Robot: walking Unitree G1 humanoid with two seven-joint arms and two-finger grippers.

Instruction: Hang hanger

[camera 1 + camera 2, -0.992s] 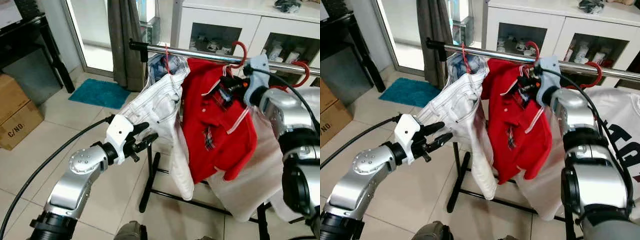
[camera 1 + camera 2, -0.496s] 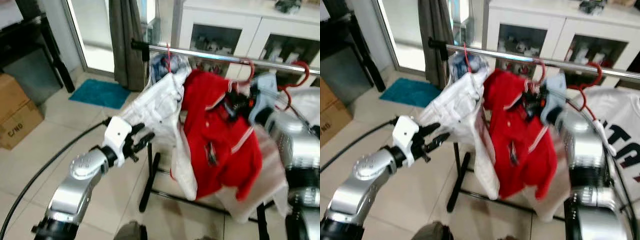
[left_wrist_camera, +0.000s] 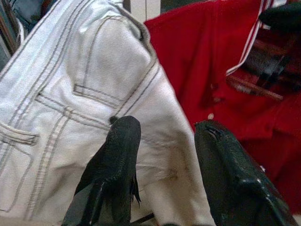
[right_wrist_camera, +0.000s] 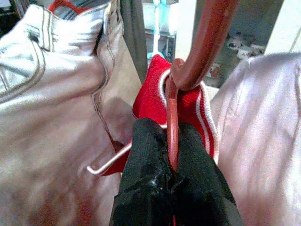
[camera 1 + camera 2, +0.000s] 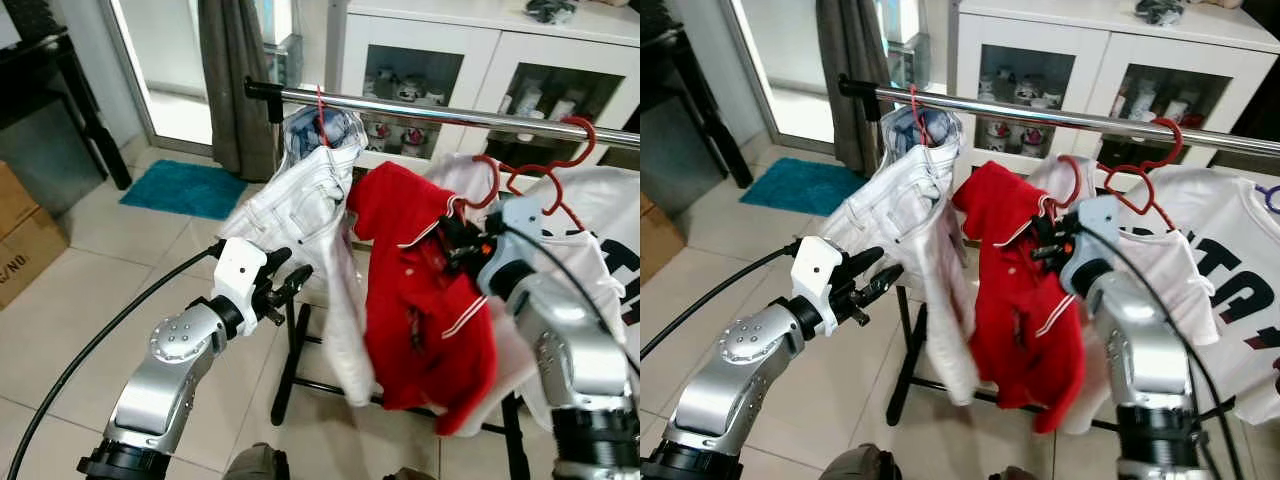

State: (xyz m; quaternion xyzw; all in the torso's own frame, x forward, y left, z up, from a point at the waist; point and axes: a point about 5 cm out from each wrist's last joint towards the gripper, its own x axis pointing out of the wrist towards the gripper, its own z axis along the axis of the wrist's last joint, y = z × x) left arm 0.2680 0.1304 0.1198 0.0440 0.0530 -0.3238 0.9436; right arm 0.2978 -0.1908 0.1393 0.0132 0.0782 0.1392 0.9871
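My right gripper (image 5: 455, 245) is shut on the neck of a red hanger (image 4: 207, 42) that carries a red polo shirt (image 5: 420, 300). The hanger's hook (image 5: 487, 178) hangs in the air below the chrome rail (image 5: 440, 112), not touching it. White jeans (image 5: 300, 205) hang from another red hanger at the rail's left end. My left gripper (image 5: 285, 285) is open, low and just left of the jeans; in the left wrist view its fingers (image 3: 123, 141) point at the jeans' pocket (image 3: 99, 89) with nothing between them.
A white printed T-shirt (image 5: 600, 250) hangs on a purple hanger (image 5: 570, 145) to the right. A white glass-door cabinet (image 5: 420, 55) stands behind the rack. A curtain (image 5: 235, 80), teal mat (image 5: 180, 188), cardboard box (image 5: 25, 245) and black table lie left. The rack's black base (image 5: 288, 375) stands on tile.
The right gripper has come down and towards me with the red shirt; the hanger's hook, at the rail a second ago, now sits below it. The left arm has hardly moved.
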